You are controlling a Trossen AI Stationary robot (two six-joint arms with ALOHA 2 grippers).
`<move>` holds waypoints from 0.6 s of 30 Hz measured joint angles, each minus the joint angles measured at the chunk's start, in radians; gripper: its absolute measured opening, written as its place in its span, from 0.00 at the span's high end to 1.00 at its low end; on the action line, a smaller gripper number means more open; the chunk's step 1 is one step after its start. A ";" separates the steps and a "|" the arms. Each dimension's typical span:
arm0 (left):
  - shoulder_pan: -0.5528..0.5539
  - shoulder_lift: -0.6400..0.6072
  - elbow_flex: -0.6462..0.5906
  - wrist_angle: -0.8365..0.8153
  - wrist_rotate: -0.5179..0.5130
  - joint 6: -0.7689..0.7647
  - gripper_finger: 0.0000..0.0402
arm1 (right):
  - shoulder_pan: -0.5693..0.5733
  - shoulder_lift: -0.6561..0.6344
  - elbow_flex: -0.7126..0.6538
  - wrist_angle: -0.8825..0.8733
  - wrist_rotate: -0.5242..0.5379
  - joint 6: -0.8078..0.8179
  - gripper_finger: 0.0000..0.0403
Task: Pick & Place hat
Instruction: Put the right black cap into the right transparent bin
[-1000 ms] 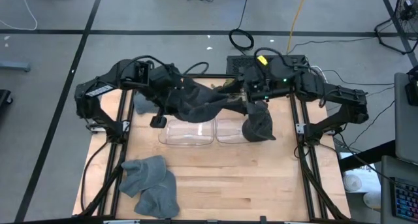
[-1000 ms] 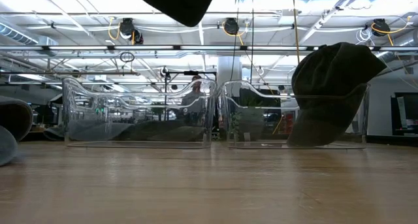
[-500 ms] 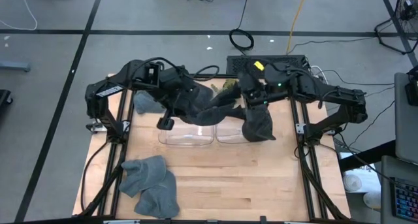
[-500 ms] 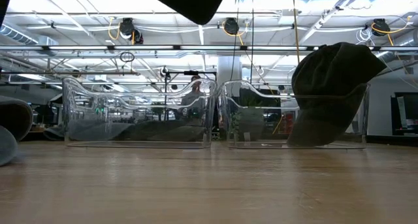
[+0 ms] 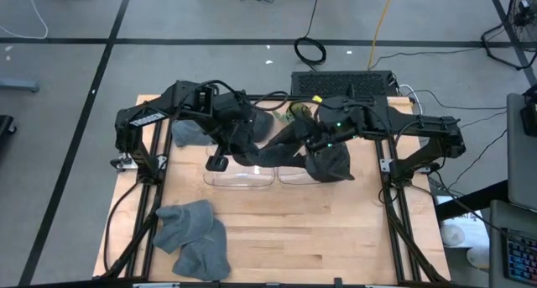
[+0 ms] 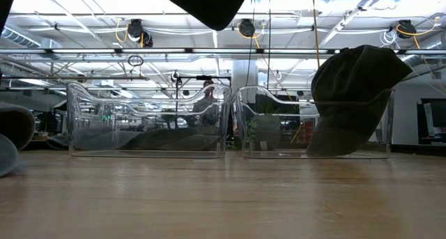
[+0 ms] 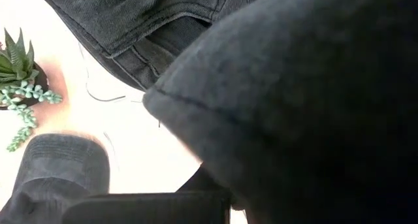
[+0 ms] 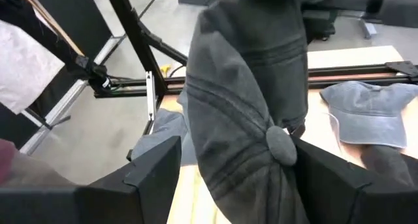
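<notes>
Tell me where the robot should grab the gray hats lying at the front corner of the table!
I'd go for the top gray hat of the pile, pinching the humped fabric of its crown from straight above. It lies partly on the other gray hat with open space around it, so a top-down pinch looks easiest. Its brim isn't clearly visible, so the crown seems safer.

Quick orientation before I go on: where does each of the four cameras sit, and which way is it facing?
High view: overhead, straight down on the table; both arms show.
Low view: tabletop height, looking across at two clear bins; no gripper identifiable.
Left wrist view: on left arm, filled by the dark hat.
Right wrist view: on right arm, its fingers flank that hat.
High and low views share the hat draped on the right bin.
</notes>
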 joint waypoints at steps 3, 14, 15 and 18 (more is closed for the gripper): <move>-0.005 0.000 0.000 -0.001 0.002 -0.002 0.98 | 0.005 -0.001 0.000 0.029 0.000 -0.001 0.42; -0.003 0.000 0.000 0.000 0.025 -0.037 0.97 | 0.004 -0.013 0.000 0.030 -0.063 0.029 0.94; -0.002 0.000 0.000 0.000 0.025 -0.036 0.98 | 0.004 -0.013 0.000 0.028 -0.075 0.030 0.96; 0.000 0.000 0.000 -0.001 0.029 -0.035 0.98 | 0.004 -0.013 0.000 0.003 -0.076 0.030 0.95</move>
